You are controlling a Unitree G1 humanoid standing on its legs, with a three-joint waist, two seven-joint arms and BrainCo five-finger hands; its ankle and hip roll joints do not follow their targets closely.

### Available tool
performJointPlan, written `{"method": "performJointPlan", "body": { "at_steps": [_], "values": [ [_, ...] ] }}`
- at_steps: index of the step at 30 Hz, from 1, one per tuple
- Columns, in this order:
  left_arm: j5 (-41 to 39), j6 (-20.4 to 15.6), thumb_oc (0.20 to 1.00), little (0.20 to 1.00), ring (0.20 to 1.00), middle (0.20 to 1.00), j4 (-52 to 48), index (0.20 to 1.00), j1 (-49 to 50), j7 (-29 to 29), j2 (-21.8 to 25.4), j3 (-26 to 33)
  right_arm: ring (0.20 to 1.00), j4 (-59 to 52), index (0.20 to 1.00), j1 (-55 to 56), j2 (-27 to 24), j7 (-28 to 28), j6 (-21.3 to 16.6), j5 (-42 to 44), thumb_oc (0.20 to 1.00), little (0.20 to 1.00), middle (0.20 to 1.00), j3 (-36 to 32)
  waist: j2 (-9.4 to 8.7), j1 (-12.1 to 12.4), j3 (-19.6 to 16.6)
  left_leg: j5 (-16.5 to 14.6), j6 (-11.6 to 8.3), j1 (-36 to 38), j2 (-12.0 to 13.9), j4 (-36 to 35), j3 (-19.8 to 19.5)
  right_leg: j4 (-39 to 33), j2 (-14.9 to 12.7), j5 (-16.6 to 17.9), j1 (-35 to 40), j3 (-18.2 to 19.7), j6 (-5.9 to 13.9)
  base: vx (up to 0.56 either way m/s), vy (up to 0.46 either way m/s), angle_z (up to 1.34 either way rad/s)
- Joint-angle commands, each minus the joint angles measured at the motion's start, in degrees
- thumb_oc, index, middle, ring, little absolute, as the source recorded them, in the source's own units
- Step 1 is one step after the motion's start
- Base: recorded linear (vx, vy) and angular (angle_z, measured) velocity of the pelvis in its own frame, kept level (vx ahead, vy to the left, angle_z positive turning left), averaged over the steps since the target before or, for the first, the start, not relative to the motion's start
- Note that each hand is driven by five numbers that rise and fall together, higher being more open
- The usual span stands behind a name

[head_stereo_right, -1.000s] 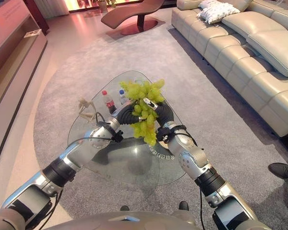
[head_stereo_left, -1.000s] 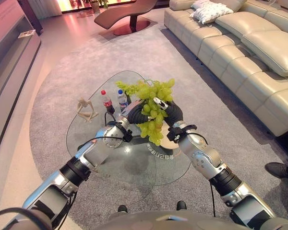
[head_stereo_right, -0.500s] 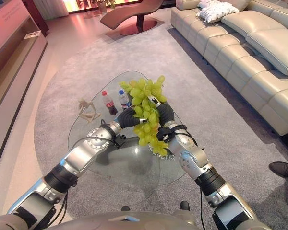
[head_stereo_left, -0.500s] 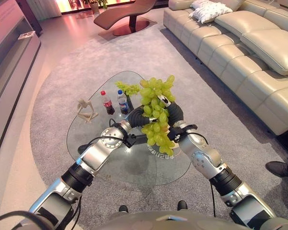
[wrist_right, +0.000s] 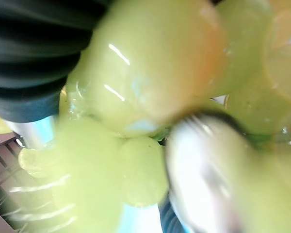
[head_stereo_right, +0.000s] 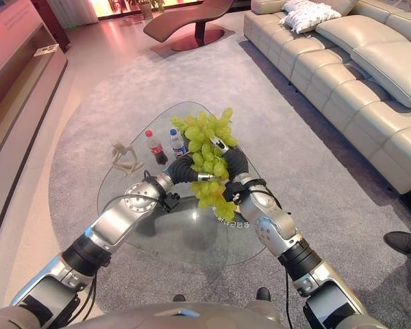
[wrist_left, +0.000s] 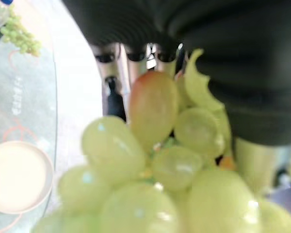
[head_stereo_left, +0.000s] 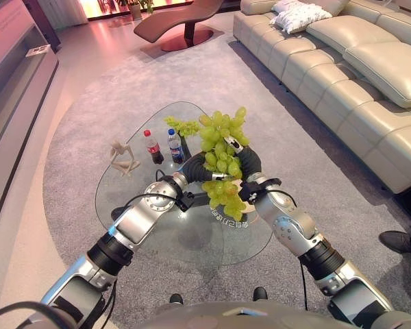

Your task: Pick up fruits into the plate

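Cradling a large bunch of green grapes (head_stereo_left: 222,161) between them, the left robot hand (head_stereo_left: 192,166) and the right robot hand (head_stereo_left: 248,162) hold the fruit above the glass desk (head_stereo_left: 192,236), near its middle. Fingers of both appear curled against the cluster, the left from one side, the right from the other, dark covers pressed close to the fruit. A pale plate (wrist_left: 17,177) sits on the desk, seen past the left hand's grapes. Doing this step well likely means keeping the right hand's hold steady while the left hand opens and lets go, so the hanging lower grapes do not swing or tear loose, then lowering the bunch squarely over the plate. A smaller grape sprig (head_stereo_left: 181,126) lies beside two bottles (head_stereo_left: 162,144) and a small figurine (head_stereo_left: 122,157). Grapes hide most fingertips; how firmly each hand grips cannot be judged.
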Motion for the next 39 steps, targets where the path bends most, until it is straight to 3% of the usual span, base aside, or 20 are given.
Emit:
{"method": "performJointPlan", "body": {
  "at_steps": [1,12,18,26,28,31,32,39],
  "values": [
    [1.07,0.86,1.0,1.0,1.0,1.0,3.9,1.0,-7.48,-0.01,-1.12,-2.66,0.2,-15.8,0.2,-9.78,9.69,6.24,-5.99,3.0,0.2,0.2,0.2,3.34,-1.03,-0.57,0.68,-6.71,2.34,0.0,-0.93,1.63,-1.03,1.64,-0.44,-5.16,2.98,-3.83,0.98,0.0,0.0,0.0],
    [3.67,6.3,1.0,1.0,1.0,1.0,2.21,1.0,-7.76,-2.14,2.09,-0.48,0.2,-16.92,0.2,-9.12,8.16,4.52,-8.45,2.6,0.2,0.2,0.2,0.4,-0.79,-0.28,0.48,-6.36,2.35,-1.14,-1.09,2.22,-2.64,2.78,0.3,-5.81,2.41,-3.18,0.3,0.0,0.0,0.04],
    [4.64,7.7,1.0,1.0,1.0,1.0,5.98,1.0,-5.24,3.35,2.17,1.11,0.2,-17.03,0.2,-8.35,7.5,3.06,-10.66,1.05,0.2,0.2,0.2,-1.75,-0.78,-0.23,0.49,-6.53,2.45,-1.31,-1.22,2.35,-3.41,3.1,0.78,-6.31,2.33,-2.63,0.0,0.0,0.0,0.01],
    [5.01,2.1,1.0,1.0,1.0,1.0,14.34,1.0,-0.38,15.7,-0.99,4.3,0.2,-17.86,0.2,-7.39,6.91,1.62,-12.83,0.46,0.2,0.2,0.2,-6.37,-1.3,-0.43,0.67,-6.64,2.37,-1.27,-1.09,2.13,-3.45,3.17,1.24,-6.49,2.2,-2.19,-0.3,0.0,-0.001,0.0],
    [4.72,-2.77,1.0,1.0,1.0,1.0,19.05,1.0,0.8,19.77,-2.14,4.78,0.2,-18.12,0.2,-7.04,6.77,1.68,-13.1,0.65,0.2,0.2,0.2,-7.64,-1.5,-0.68,0.84,-7.22,2.3,-0.67,-1.03,1.96,-3.23,3.08,1.3,-6.95,2.69,-2.12,-0.31,0.03,-0.01,0.0],
    [4.73,-5.83,1.0,1.0,1.0,1.0,21.93,1.0,1.64,22.45,-3.04,5.33,0.2,-18.05,0.2,-6.88,6.69,1.59,-13.47,0.88,0.2,0.2,0.2,-8.46,-1.71,-0.84,0.9,-7.37,2.2,-0.47,-0.96,1.95,-3.11,3.09,1.34,-7.02,2.81,-1.97,-0.35,0.0,0.0,0.0],
    [4.71,-8.73,1.0,1.0,1.0,1.0,25.19,1.0,2.41,24.64,-4.09,6.12,0.2,-18.14,0.2,-6.65,6.69,1.24,-13.54,1.1,0.2,0.2,0.2,-9.49,-1.88,-1.04,0.85,-7.47,2.16,-0.2,-0.91,1.8,-2.99,3.13,1.42,-7.1,2.92,-1.86,-0.42,0.03,-0.007,0.0],
    [4.97,-14.99,1.0,1.0,1.0,1.0,31.37,1.0,4.2,26.62,-5.8,7.95,0.2,-18.1,0.2,-6.65,7.26,1.16,-13.23,1.29,0.2,0.2,0.2,-11.5,-2.06,-1.31,0.72,-7.69,2.01,0.18,-0.84,1.81,-2.93,3.21,1.4,-7.3,3.24,-1.71,-0.56,0.02,0.0,-0.03]
  ]
}}
